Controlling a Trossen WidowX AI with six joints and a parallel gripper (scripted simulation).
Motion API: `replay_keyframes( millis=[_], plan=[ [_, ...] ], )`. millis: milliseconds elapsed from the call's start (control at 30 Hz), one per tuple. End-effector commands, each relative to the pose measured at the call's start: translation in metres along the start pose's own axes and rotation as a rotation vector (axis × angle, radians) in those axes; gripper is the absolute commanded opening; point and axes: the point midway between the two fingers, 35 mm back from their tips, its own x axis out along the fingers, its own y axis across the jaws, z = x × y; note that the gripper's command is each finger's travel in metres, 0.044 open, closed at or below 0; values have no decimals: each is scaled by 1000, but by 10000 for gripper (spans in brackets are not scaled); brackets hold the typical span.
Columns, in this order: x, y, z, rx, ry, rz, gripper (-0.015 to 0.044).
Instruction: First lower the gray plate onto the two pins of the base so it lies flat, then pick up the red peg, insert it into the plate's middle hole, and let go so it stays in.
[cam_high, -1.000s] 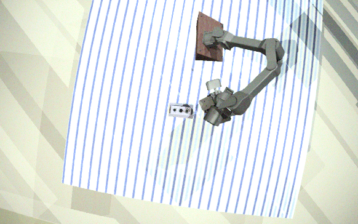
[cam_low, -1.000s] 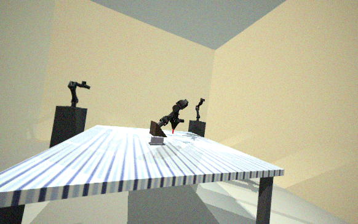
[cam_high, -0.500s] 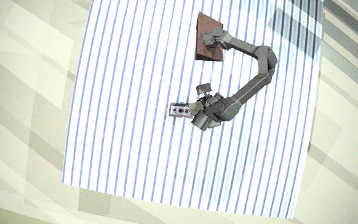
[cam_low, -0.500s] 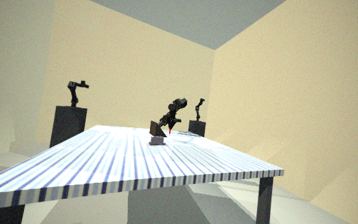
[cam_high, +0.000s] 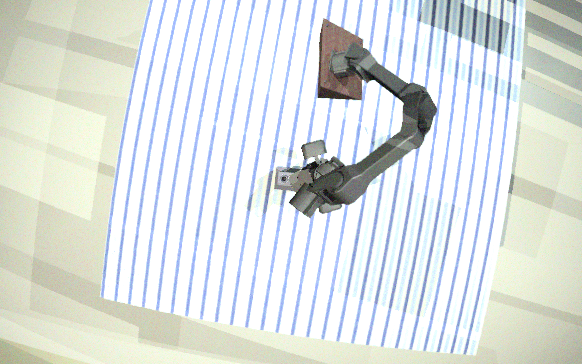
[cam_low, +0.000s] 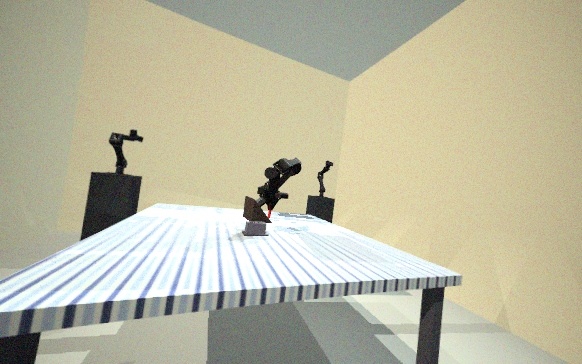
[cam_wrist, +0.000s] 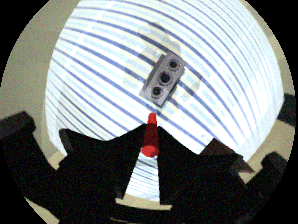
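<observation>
plate seated, peg still to insert

from left to right in the top view, we see the gray plate (cam_high: 279, 183) (cam_low: 256, 228) (cam_wrist: 174, 72) apparently flat on its base on the striped counter (cam_high: 200, 225) (cam_low: 210, 270) (cam_wrist: 100, 75), then our fingers (cam_high: 302, 178) (cam_low: 270, 208) pinching the red peg (cam_low: 269, 214) (cam_wrist: 151, 135). insertion and letting go remain.
</observation>
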Motion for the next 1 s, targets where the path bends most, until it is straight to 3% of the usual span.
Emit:
replay_keyframes(
  millis=[0,567,967],
  plan=[
    [2,-3,14,1,2,-5,0],
    [6,-11,66,-5,7,2,0],
    [7,-11,68,-5,7,2,0]
  ],
)
